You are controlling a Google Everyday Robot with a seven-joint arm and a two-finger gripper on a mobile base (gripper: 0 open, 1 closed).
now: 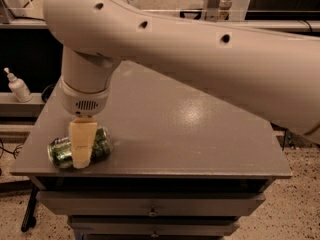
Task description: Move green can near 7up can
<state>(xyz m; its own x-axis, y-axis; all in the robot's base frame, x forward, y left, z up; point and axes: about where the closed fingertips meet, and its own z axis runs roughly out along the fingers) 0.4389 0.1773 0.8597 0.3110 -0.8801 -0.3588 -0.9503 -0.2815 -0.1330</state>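
Green can [102,144] lay on its side at the front-left corner of the grey table [190,129], close to the front edge, with its long axis running roughly left to right. Gripper [82,154] was down over the can's middle, its pale end covering the centre, and both can ends showed on either side. Could not tell whether the gripper was clenched on the can or loose around it. 7up can was not in view; the arm [200,49] blocked much of the table's back and right.

Risks, as judged:
- A can on its side was round and free to roll. An off-centre push would likely send it towards the front edge, where it had little table to spare.
- A hold across the thin curved wall might slip or dent it on lifting.
- With the target unseen, the carry could sweep the arm or the can into it and knock it over.
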